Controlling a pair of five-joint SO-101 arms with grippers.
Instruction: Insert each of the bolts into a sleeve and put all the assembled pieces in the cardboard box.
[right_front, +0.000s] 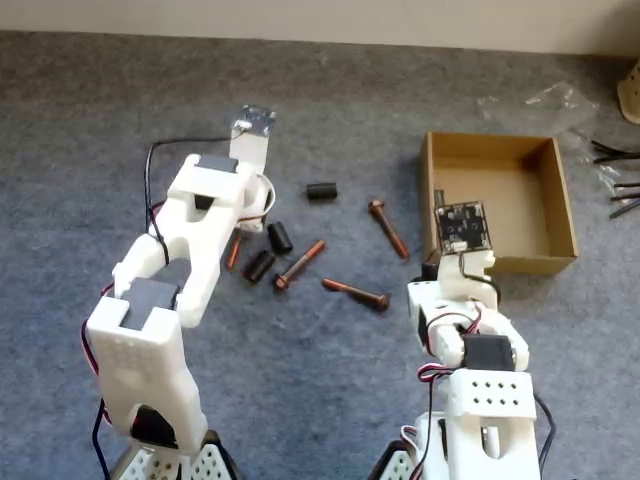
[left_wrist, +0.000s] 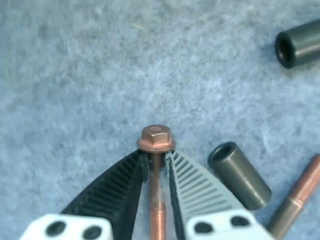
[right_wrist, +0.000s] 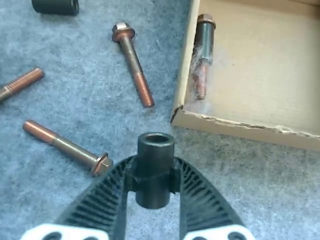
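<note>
My left gripper (left_wrist: 156, 156) is shut on the shank of a copper bolt (left_wrist: 156, 140), just below its hex head, low over the grey carpet. That same bolt (right_front: 233, 250) shows beside the left arm in the high view. My right gripper (right_wrist: 153, 165) is shut on a black sleeve (right_wrist: 155, 150), its bore facing up, just in front of the cardboard box (right_wrist: 235, 125). Inside the box, against its wall, lies one bolt fitted in a sleeve (right_wrist: 204, 47). Three loose bolts (right_front: 388, 228) (right_front: 355, 292) (right_front: 300, 265) and three loose sleeves (right_front: 321, 191) (right_front: 279, 237) (right_front: 260, 266) lie between the arms.
The box (right_front: 560, 205) stands at the right, beyond the right arm. Clear plastic bags (right_front: 545, 98) and dark cable ties (right_front: 618, 165) lie past it at the far right edge. Bare carpet stretches along the far side and to the left.
</note>
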